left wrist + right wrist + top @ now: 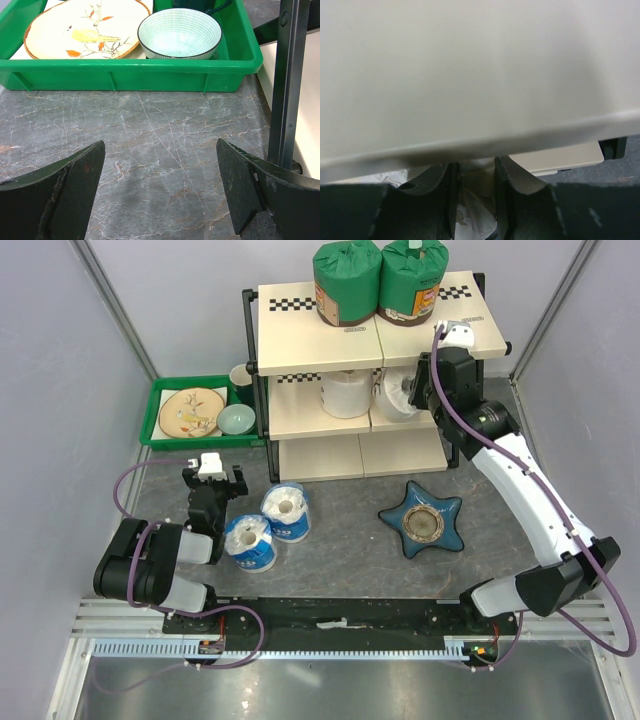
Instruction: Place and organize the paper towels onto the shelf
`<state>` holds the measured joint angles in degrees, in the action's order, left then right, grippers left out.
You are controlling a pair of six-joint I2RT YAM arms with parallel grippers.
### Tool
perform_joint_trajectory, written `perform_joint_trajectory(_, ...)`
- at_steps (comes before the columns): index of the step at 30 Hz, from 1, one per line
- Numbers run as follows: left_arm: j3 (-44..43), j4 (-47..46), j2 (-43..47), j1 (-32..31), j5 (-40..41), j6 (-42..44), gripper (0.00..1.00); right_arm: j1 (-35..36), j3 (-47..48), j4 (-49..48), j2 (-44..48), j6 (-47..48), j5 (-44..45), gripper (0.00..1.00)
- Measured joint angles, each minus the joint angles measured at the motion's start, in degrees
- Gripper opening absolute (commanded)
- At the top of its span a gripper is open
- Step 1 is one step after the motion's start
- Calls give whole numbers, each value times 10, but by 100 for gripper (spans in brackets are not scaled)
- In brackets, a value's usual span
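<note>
The shelf [292, 338] stands at the back. Two green-wrapped paper towels [346, 282] [413, 280] stand on its top board. A plain white roll [346, 393] sits on the middle board, with a second white roll [398, 395] to its right. My right gripper [422, 388] reaches under the top board and is shut on this second roll; its paper [475, 205] shows between the fingers [451, 200]. Two blue-and-white rolls [285, 511] [249, 541] stand on the table. My left gripper [213, 480] is open and empty just left of them, low over the table [160, 185].
A green tray [160, 435] with a plate [190, 412] and a bowl [236, 419] sits left of the shelf, and shows ahead in the left wrist view [130, 75]. A shelf leg [287, 85] is close on the right there. A blue star-shaped dish [423, 518] lies in front of the shelf.
</note>
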<state>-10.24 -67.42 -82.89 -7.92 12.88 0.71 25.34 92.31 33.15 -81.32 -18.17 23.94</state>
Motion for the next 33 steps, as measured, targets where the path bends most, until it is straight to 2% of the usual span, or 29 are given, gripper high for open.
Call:
perform_joint_trajectory(3,0,0,0,0,0,0,99,-3,0,-4,-10,0,-3,28)
perform_joint_trajectory(6,0,0,0,0,0,0,99,-5,3,-11,-17,0,-8,38)
perform_joint_trajectory(7,0,0,0,0,0,0,99,-5,5,-11,-18,0,-11,47)
perform_joint_trajectory(15,0,0,0,0,0,0,99,-5,5,-15,-18,-1,-25,67)
perform_joint_trajectory(22,0,0,0,0,0,0,99,-5,-2,-30,-2,0,-31,74)
perform_joint_trajectory(33,0,0,0,0,0,0,99,-5,-45,-75,57,0,-25,77)
